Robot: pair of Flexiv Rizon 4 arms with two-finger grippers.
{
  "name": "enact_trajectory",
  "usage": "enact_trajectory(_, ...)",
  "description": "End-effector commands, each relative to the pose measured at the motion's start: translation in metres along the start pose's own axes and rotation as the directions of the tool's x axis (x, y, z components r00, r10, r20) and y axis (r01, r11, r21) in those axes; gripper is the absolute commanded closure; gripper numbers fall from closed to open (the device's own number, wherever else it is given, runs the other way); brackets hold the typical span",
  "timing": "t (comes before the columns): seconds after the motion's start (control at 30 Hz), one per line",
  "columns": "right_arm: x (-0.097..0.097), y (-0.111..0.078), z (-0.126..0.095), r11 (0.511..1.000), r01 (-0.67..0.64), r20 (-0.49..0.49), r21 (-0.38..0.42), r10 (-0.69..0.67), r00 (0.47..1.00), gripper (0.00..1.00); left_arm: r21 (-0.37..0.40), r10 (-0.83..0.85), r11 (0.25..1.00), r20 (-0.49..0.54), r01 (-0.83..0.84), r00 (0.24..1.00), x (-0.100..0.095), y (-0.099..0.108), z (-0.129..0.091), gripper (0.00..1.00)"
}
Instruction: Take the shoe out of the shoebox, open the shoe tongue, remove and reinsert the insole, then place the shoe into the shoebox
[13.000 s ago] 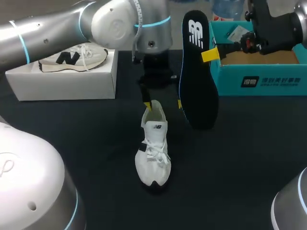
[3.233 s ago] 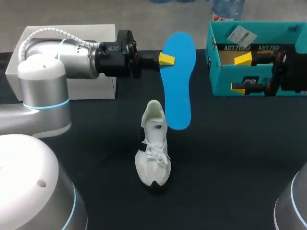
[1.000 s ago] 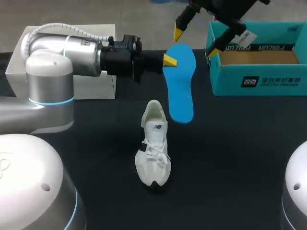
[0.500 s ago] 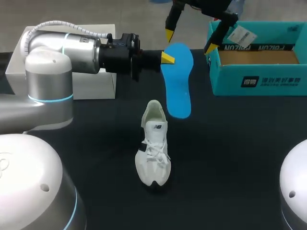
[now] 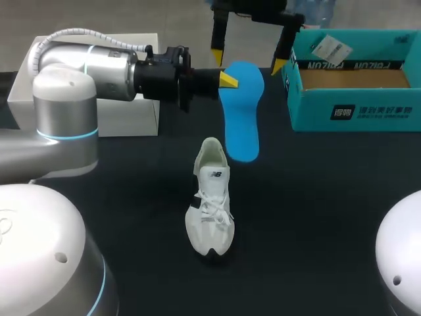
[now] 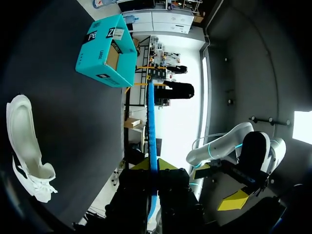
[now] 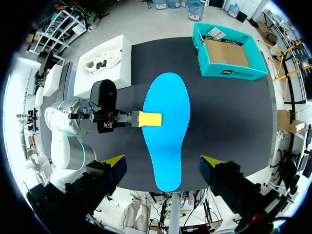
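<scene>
- L gripper (image 5: 228, 79): mine, clamped on one long edge of the blue insole (image 5: 240, 112). Insole held off the table (image 5: 316, 197), blue face up, betw. shoe and shoebox.
- R gripper (image 5: 248, 59): mine, fingers spread wide, nothing in them. It hangs over the insole's far end, one tip to either side, not touching.
- Shoe (image 5: 210, 197): white, laced, upright on the table, just near of the insole.
- Shoebox (image 5: 355, 99): teal, open, far R of the table; bare cardboard floor.
- White box (image 5: 125, 118): far L, behind L arm.

The left pincer (image 6: 152, 165) clamps the blue insole (image 6: 151, 117) edge-on; beside it on the desk (image 6: 78, 126), the shoe (image 6: 24, 146) and teal shoebox (image 6: 105, 53).
</scene>
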State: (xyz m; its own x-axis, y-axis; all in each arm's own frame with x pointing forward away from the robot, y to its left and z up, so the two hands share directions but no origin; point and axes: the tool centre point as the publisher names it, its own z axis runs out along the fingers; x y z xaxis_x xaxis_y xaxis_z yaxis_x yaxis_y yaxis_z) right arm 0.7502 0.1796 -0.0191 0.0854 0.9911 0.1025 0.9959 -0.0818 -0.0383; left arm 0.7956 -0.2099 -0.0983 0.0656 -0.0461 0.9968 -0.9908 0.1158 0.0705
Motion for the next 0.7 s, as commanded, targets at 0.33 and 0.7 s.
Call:
enact_trajectory(0.33, 0.0063, 0.0042, 0.0089, 1.000, -0.006, 0.102, -0.024, 0.008, 0.995, 0.00, -0.002, -0.003, 1.000, -0.003, 0.003, 1.000, 0.0015, -0.0003, -0.0039, 1.00)
enact_trajectory(0.7, 0.0063, 0.0042, 0.0089, 1.000, -0.006, 0.102, -0.024, 0.008, 0.995, 0.00, 0.015, -0.004, 1.000, -0.006, 0.004, 1.000, -0.0016, -0.0036, -0.0037, 1.00)
